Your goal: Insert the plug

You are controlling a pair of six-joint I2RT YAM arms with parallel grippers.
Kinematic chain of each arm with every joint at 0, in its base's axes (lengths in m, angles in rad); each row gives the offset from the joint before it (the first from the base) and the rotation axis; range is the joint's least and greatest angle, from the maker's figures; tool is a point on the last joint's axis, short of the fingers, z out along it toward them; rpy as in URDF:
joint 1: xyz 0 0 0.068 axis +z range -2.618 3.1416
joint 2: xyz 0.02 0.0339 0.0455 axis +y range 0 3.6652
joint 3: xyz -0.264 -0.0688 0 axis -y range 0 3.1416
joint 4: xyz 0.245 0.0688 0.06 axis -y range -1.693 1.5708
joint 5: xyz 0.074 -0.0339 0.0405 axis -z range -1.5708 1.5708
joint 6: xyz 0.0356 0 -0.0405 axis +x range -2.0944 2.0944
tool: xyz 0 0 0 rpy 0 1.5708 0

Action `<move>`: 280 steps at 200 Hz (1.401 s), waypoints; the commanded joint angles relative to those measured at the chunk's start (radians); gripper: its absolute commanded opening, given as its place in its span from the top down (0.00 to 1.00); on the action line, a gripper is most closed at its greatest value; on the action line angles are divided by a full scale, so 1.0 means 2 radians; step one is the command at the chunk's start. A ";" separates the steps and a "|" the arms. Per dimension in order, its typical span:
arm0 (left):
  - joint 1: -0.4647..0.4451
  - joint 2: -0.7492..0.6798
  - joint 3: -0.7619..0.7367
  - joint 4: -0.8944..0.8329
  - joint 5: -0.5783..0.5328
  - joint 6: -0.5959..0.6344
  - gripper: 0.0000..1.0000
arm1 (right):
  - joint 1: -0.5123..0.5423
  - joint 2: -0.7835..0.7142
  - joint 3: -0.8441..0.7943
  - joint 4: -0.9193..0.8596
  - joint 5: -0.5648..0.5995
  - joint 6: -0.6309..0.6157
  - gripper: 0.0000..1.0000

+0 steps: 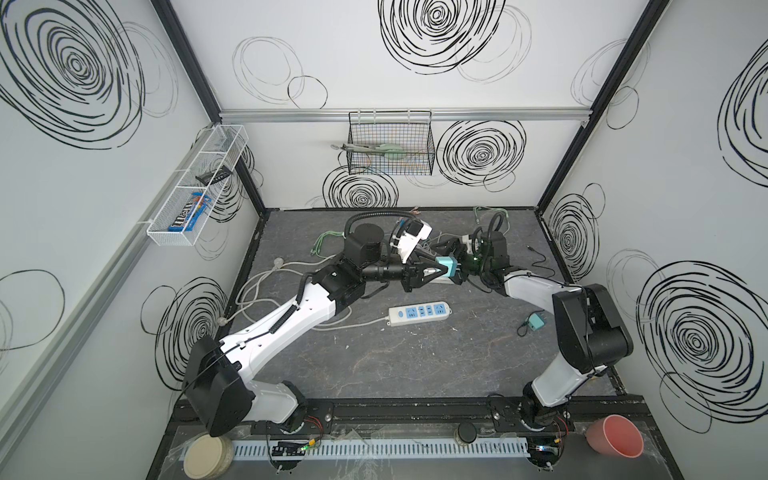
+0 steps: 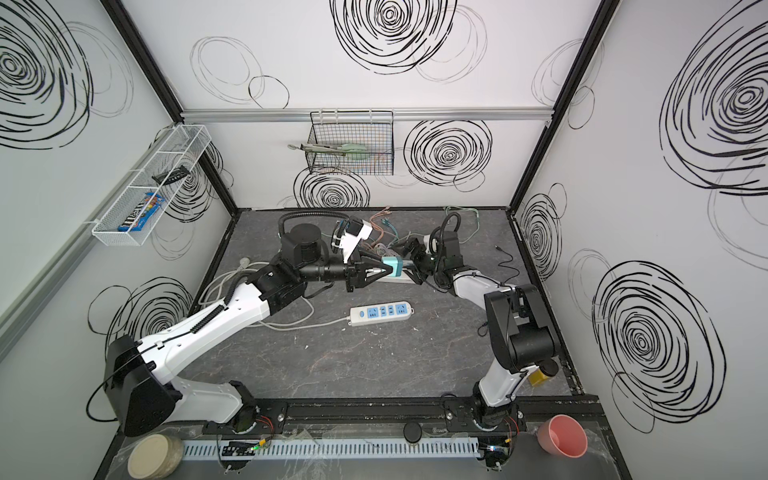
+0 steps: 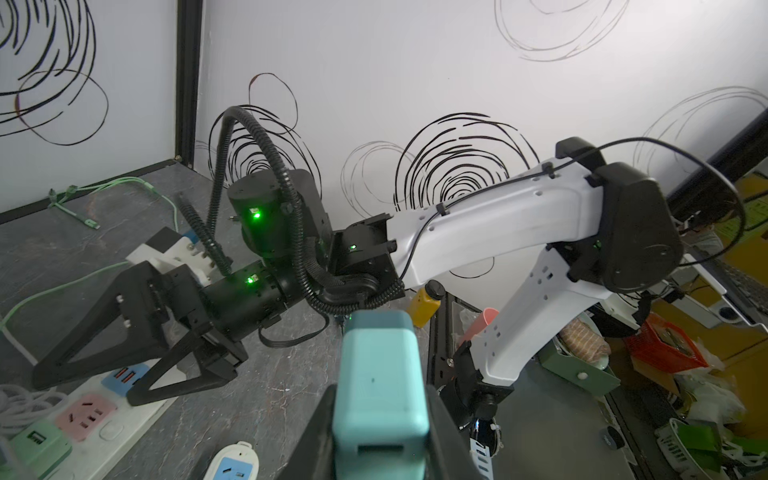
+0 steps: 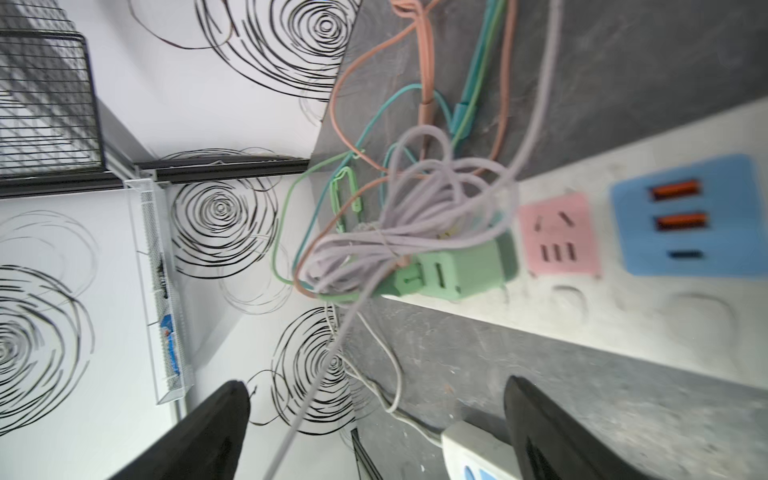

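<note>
Left pincer (image 1: 442, 272) clamped on the teal plug (image 1: 448, 266), aloft, long axis running along the reach toward the right pincer (image 4: 378, 384); prongs hidden. Just below, pastel power strip (image 3: 108, 432) flat on the tabletop (image 1: 374, 365), pink socket (image 3: 85, 415) free. Right pincer spread wide, empty, low over that strip.

Left claw (image 3: 381, 401) grips a teal plug (image 3: 379, 374); right claw (image 3: 89, 386) gapes over power strip (image 3: 139, 419).
</note>
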 commanded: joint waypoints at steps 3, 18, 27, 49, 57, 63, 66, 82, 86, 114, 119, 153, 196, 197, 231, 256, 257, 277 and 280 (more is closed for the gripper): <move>-0.007 0.000 0.022 0.040 0.023 0.005 1.00 | 0.016 0.021 0.024 0.062 -0.017 0.068 0.00; -0.011 -0.001 0.020 0.040 0.020 0.009 1.00 | 0.029 0.034 0.044 0.063 -0.022 0.073 0.01; -0.011 -0.002 0.018 0.040 0.016 0.011 1.00 | 0.037 0.041 0.050 0.063 -0.023 0.082 0.01; -0.011 -0.002 0.015 0.036 0.007 0.014 1.00 | 0.051 0.048 0.046 0.068 -0.021 0.101 0.01; -0.011 -0.001 0.015 0.034 0.004 0.016 1.00 | 0.054 0.045 0.039 0.067 -0.017 0.106 0.02; -0.011 -0.001 0.015 0.032 0.002 0.017 1.00 | 0.056 0.042 0.032 0.071 -0.013 0.109 0.03; -0.011 0.000 0.015 0.032 0.001 0.018 1.00 | 0.056 0.040 0.029 0.074 -0.012 0.112 0.04; -0.011 0.001 0.012 0.032 -0.001 0.020 1.00 | 0.059 0.038 0.017 0.094 -0.016 0.122 0.12; -0.011 0.002 0.012 0.032 0.000 0.020 1.00 | 0.059 0.040 0.018 0.097 -0.019 0.122 0.17; -0.011 0.007 0.011 0.031 0.001 0.021 1.00 | 0.058 0.054 0.030 0.116 -0.015 0.121 0.60; -0.011 0.007 0.011 0.029 0.001 0.022 1.00 | 0.056 0.055 0.032 0.117 -0.011 0.119 0.66; -0.009 0.000 0.004 0.019 -0.009 0.031 1.00 | 0.023 0.042 0.034 0.117 0.020 0.093 0.92; -0.004 -0.003 -0.004 0.019 -0.012 0.029 1.00 | -0.040 -0.013 0.037 0.080 0.070 0.009 1.00; -0.004 -0.003 -0.005 0.019 -0.012 0.029 1.00 | -0.040 -0.014 0.037 0.080 0.071 0.007 1.00; -0.001 -0.018 -0.004 0.016 -0.021 0.024 1.00 | -0.037 -0.062 0.056 0.027 0.081 -0.087 1.00; 0.007 -0.046 -0.001 0.004 -0.030 0.027 1.00 | 0.001 -0.104 0.059 0.019 0.109 -0.162 1.00; 0.007 -0.047 0.000 0.003 -0.031 0.027 1.00 | 0.002 -0.105 0.059 0.019 0.110 -0.165 1.00; 0.013 -0.073 0.010 -0.022 -0.044 0.040 1.00 | 0.046 -0.126 0.071 0.015 0.139 -0.233 1.00; 0.014 -0.076 0.012 -0.027 -0.048 0.042 1.00 | 0.052 -0.127 0.075 0.013 0.141 -0.241 1.00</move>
